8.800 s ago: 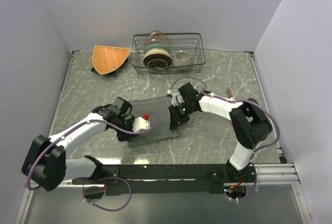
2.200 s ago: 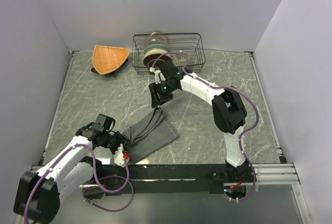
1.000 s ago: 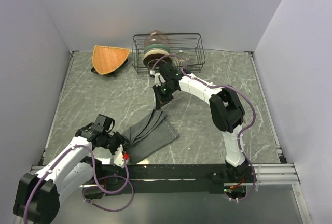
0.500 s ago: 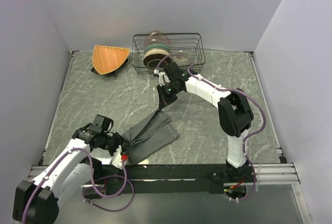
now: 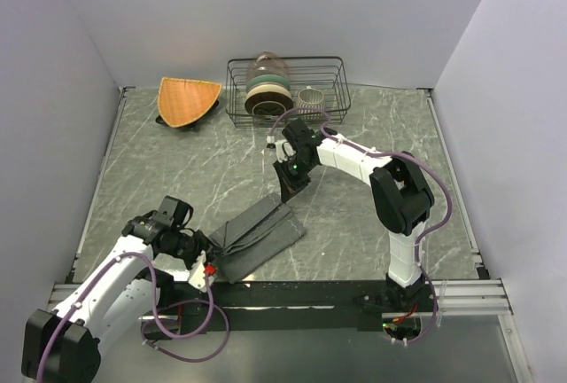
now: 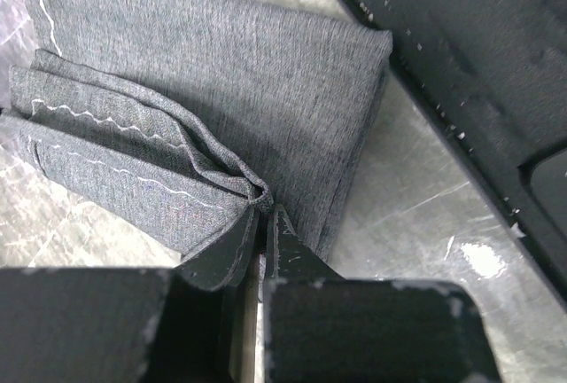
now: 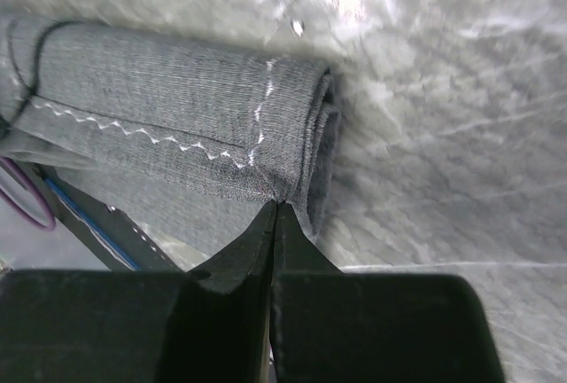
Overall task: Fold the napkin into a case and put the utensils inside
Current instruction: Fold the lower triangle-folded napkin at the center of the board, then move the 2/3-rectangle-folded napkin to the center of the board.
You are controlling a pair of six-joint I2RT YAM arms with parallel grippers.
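Note:
The dark grey napkin lies bunched in long folds on the marble table, strung between my two grippers. My left gripper is shut on its near-left end; in the left wrist view the jaws pinch a gathered corner of the napkin. My right gripper is shut on the far-right end. The right wrist view shows those jaws closed on the stitched edge of the rolled napkin. The utensils are hidden, and no finished case shows.
A wire rack with stacked plates and a cup stands at the back. An orange fan-shaped mat lies to its left. The black mounting rail runs along the near edge, close to the napkin's corner.
In the last moments my right gripper has come away from the rack toward the near side, carrying the napkin's far end, so the cloth has shortened and bunched. The left gripper has barely moved in that time.

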